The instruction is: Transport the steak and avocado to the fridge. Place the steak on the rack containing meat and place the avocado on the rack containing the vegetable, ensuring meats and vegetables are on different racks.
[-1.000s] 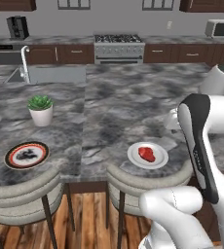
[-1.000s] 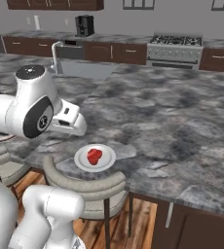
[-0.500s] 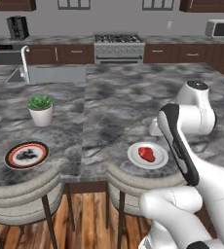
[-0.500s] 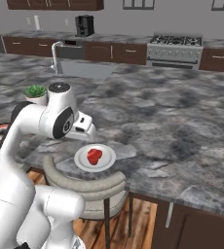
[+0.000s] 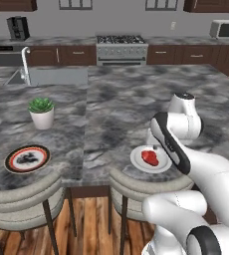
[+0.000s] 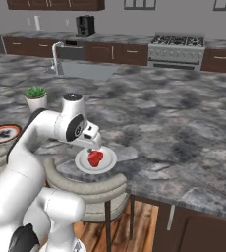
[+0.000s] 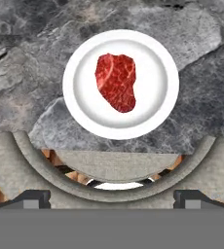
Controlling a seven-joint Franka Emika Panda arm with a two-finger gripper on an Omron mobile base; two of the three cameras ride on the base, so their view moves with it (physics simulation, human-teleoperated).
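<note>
The steak [image 7: 116,81] is a red marbled chunk lying in the middle of a white plate [image 7: 155,109] near the front edge of the grey stone island. It also appears as the steak [image 5: 150,157] and the steak [image 6: 95,157] in the base views. My gripper [image 7: 113,197] hangs a short way above it, pointing down, with its jaws wide open and nothing between them; the gripper [image 6: 93,147] sits just over the white plate [image 6: 110,162]. A red-rimmed plate [image 5: 11,162] with a dark printed pattern rests further left. The fridge is out of view.
A potted plant [image 5: 42,110] stands on the island behind the red-rimmed plate. Two round padded stools [image 5: 146,187] tuck under the front edge, one right below the white plate. A sink [image 5: 52,77], stove [image 5: 121,47] and microwave [image 5: 226,30] line the back.
The arm has swung forward and down from beside the base, bringing the hand over the white plate and the steak. The jaws have stayed open.
</note>
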